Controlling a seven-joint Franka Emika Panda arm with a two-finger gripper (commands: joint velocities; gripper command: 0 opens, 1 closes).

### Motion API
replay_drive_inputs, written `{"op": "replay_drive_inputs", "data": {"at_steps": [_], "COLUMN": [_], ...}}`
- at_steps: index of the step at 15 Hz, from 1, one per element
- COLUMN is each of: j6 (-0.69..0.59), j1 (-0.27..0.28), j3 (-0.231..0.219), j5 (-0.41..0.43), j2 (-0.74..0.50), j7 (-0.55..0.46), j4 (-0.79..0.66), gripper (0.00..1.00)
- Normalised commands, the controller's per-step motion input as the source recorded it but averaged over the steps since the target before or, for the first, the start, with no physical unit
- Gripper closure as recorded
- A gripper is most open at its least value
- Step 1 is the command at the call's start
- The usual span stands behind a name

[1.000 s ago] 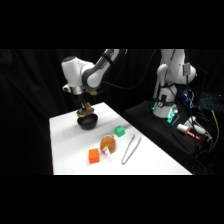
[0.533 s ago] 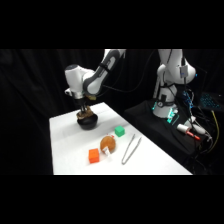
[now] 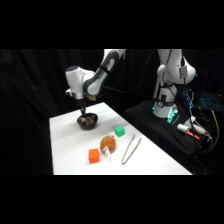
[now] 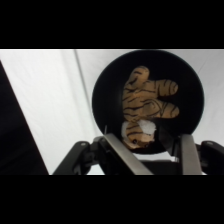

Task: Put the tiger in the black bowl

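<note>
Tiger (image 4: 146, 107) lies inside black bowl (image 4: 102, 100), released. Gripper (image 4: 150, 150) fingers apart, empty, hovering at bowl's 6 o'clock rim; clearance for retreat. Task looks done.

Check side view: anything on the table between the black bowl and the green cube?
Nothing. In the side view, only bare white table lies between the black bowl, which holds the tiger, and the green cube.

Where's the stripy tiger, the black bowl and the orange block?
tiger (image 4: 147, 107), wrist view, on its striped body.
black bowl (image 4: 107, 97), wrist view, on its bare inside wall beside the toy.
orange block (image 3: 93, 156), side view, on its front face.
</note>
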Motion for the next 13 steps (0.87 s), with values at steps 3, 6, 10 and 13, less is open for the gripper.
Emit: {"op": "replay_drive_inputs", "data": {"at_steps": [3, 6, 10, 13], "j6": [-0.3, -0.42, -0.43, -0.23], "j1": [0.087, 0.046, 0.007, -0.024], "j3": [-0.107, -0.036, 0.055, 0.084], "j5": [-0.1, -0.039, 0.122, 0.296], "j2": [-0.33, -0.43, -0.42, -0.26], "j7": [0.03, -0.05, -0.13, -0.13], "j4": [0.0, -0.01, -0.01, 0.01], "gripper": [0.0, 0.0, 0.0, 0.0]}}
